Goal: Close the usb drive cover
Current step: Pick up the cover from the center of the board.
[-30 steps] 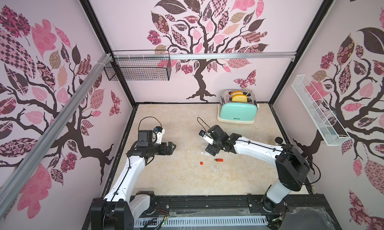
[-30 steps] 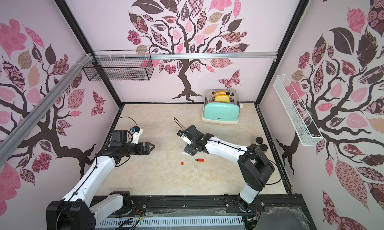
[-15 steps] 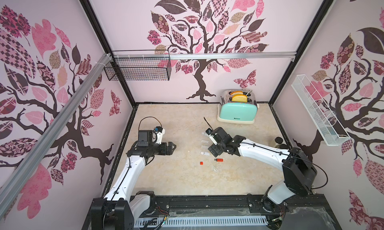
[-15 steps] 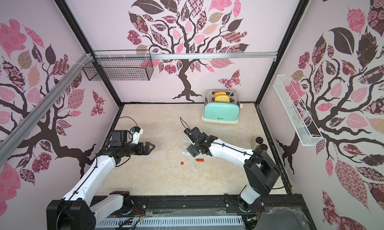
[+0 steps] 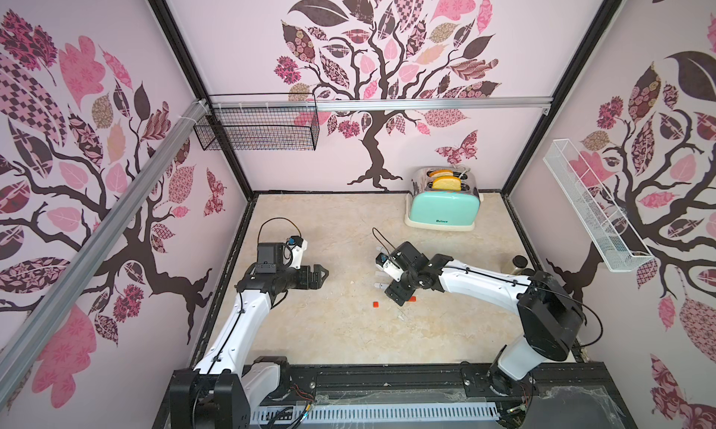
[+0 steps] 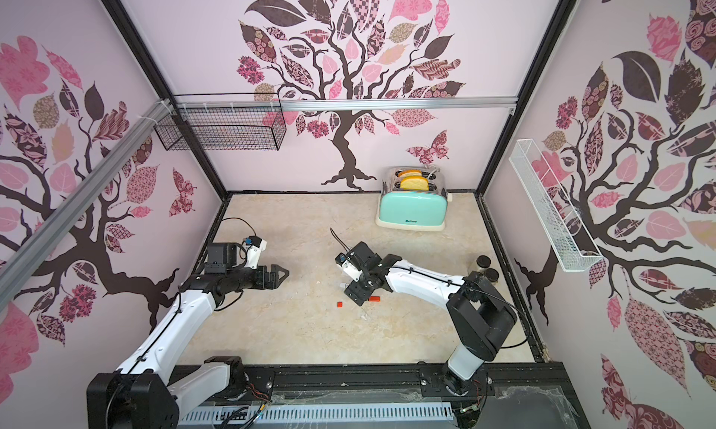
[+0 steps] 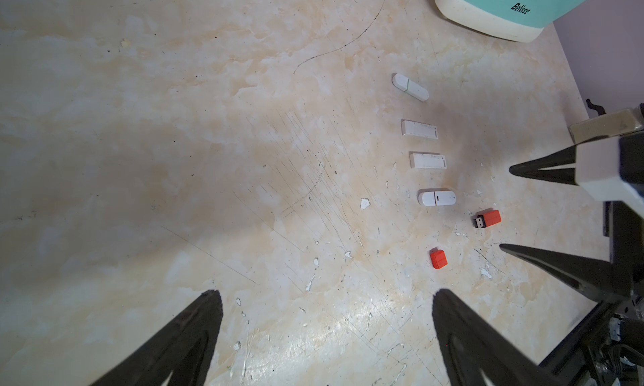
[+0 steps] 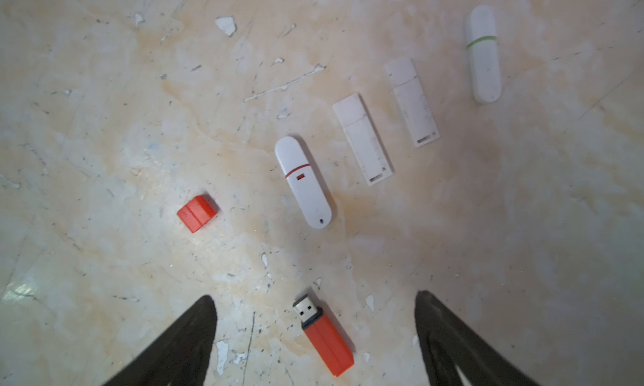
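Observation:
An orange usb drive (image 8: 324, 335) lies flat on the marble tabletop with its metal plug bare. It also shows in both top views (image 5: 412, 299) (image 6: 374, 299). Its orange cover (image 8: 197, 213) lies apart from it, a short way to the left in both top views (image 5: 375, 304) (image 6: 339, 304). My right gripper (image 8: 315, 295) hangs open just above the drive, a finger on either side, touching nothing. At the left of the table my left gripper (image 7: 326, 292) is open and empty, well away from both (image 5: 323, 276).
Several capped white usb drives lie in a row past the orange one, the nearest (image 8: 303, 182) with a red band. A mint toaster (image 5: 443, 204) stands at the back right, and dark-lidded jars (image 5: 519, 261) are by the right wall. Wire baskets (image 5: 257, 127) hang on the walls.
My right gripper has moved toward the front, from over the white drives to over the orange drive. The left arm has not moved.

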Available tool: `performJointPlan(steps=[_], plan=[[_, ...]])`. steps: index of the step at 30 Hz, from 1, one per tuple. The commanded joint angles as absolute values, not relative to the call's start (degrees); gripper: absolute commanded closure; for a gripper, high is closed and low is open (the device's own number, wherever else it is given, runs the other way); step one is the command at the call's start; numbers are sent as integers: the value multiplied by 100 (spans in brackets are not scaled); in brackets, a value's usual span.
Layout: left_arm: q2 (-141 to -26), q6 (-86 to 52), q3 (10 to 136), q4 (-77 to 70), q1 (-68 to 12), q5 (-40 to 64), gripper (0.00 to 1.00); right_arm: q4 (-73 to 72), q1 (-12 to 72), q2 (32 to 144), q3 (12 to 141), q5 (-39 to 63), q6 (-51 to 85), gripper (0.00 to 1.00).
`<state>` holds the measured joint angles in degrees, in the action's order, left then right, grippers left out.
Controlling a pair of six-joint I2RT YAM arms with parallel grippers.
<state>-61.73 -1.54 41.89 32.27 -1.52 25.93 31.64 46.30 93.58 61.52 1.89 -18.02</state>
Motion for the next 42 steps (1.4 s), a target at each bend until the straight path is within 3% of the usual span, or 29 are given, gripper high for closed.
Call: performJointPlan(steps=[1,7,15,42], plan=[[-6076,-149,4204,3159,-127,2646,2,3395,4889,9571,6434,887,-2247,12],[-6019,-165,4205,3168,-132,2653,2,3849,5434,9934,6815,721,-2740,17],[-5985,-178,4179,3147,-132,2774,2,4572,5460,10237,7379,524,-3640,23],[-5985,-179,4158,3185,-131,2776,2,4728,5221,11428,8277,679,-3140,53]])
